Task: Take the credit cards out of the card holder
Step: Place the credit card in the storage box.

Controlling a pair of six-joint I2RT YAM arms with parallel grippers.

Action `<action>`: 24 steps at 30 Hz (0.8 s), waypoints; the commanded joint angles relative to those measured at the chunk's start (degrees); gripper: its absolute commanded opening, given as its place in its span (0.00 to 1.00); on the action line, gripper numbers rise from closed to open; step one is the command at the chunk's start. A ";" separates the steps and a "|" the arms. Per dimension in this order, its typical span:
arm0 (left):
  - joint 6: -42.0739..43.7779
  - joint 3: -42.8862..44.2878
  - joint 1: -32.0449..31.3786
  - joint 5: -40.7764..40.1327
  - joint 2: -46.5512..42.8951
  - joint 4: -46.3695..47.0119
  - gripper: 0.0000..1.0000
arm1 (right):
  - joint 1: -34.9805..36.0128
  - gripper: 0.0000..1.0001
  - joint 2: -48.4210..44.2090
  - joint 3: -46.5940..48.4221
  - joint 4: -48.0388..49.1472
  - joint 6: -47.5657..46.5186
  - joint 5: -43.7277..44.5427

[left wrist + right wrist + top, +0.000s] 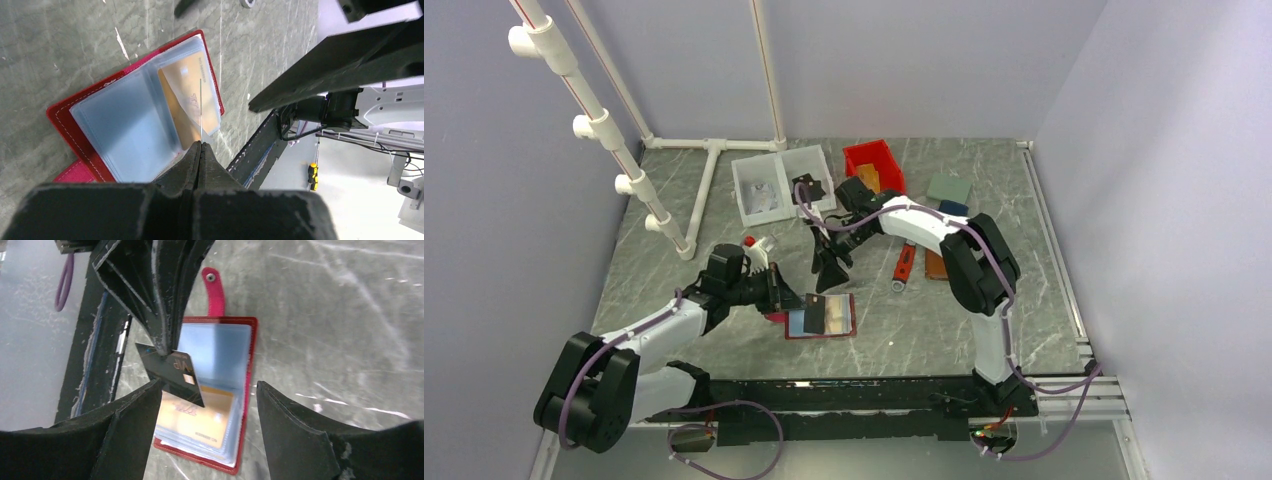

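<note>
Two cards are at stake, and the risks run from the biggest thing down. Nothing pins the red card holder (220,347) to the grey marbled table (350,340). It lies open and flat, pale blue-grey pockets up. If a card drags in a sleeve, I judge the whole holder could slide or lift with it. The right gripper (207,390) hovers above with its fingers spread wide and nothing between them, so it gives no bracing.

Next is the dark card (172,375). The left gripper (162,347) has its fingers pressed together on the middle of the upper edge only. That is a slim purchase, and the card could swivel or slip free. Smaller still, the tan-orange card (200,420) sits inside a clear sleeve and could be knocked askew by the dark card's low corner.

The holder lies directly beneath the left gripper's tips. The pinched card hangs tilted over the half that holds the tan-orange card; whether its corner touches the sleeve I cannot tell. The strap tab (214,290) sticks out from the opposite half.
</note>
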 commanded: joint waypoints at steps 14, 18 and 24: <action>-0.51 1.96 -0.30 1.56 -4.97 0.95 0.00 | 2.98 0.62 4.23 4.58 -9.67 -6.91 -4.13; -0.39 2.04 -0.30 1.12 -5.75 0.48 0.00 | 2.91 0.50 4.93 5.68 -12.57 -8.46 -5.40; -0.28 3.08 -0.22 -4.48 -9.77 -5.52 0.09 | 1.90 0.00 6.62 10.78 -20.52 -12.08 -5.96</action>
